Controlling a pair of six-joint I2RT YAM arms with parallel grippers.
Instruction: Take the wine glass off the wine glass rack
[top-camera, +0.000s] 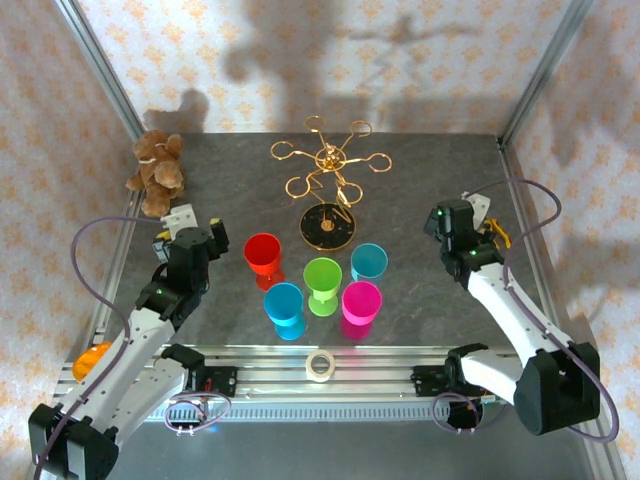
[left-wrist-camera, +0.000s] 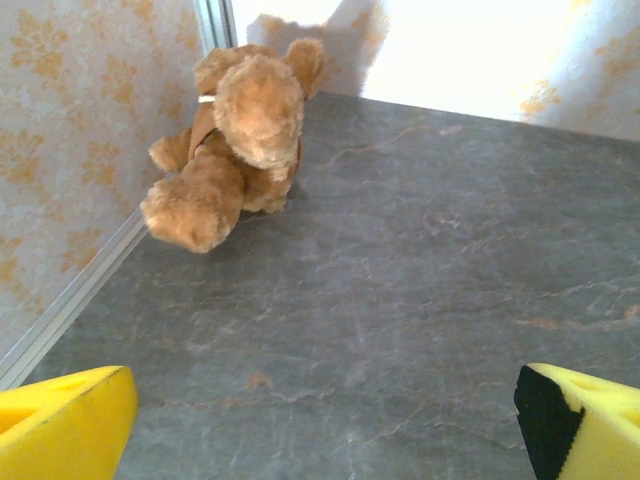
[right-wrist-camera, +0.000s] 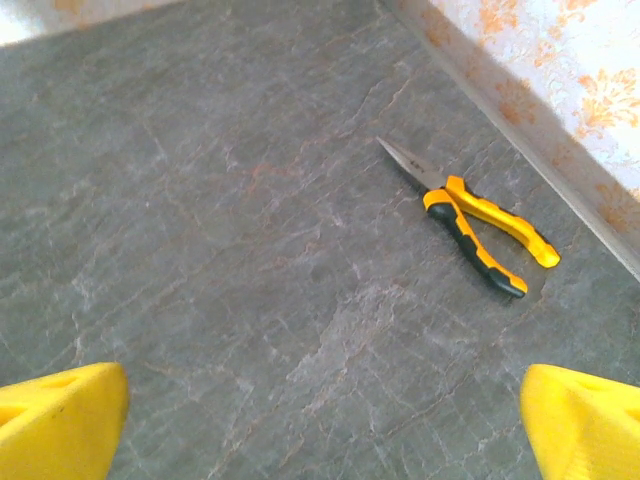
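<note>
Seeing the gold metal wire rack with looped arms on a round black base (top-camera: 328, 190) standing at the back middle of the grey stone-pattern table (top-camera: 430, 180), and finding no glass hanging on its loops, as far as the top view is telling. Seeing five goblet-shaped wine glasses standing upright just in front of it, near each other: red (top-camera: 263, 255), blue (top-camera: 284, 308), green (top-camera: 322, 283), teal (top-camera: 368, 262) and pink (top-camera: 361, 303). Judging them as smooth plastic, so probably handling light, stiff and a little slippery, and tipping easily on the narrow foot. Judging the thin stem under the bowl as the safest place for taking hold. Finding the left gripper (left-wrist-camera: 320, 420) and the right gripper (right-wrist-camera: 320, 420) both spread wide and holding nothing, the left facing a brown plush teddy bear (left-wrist-camera: 240, 140), the right facing yellow-and-black pliers (right-wrist-camera: 475, 225).
</note>
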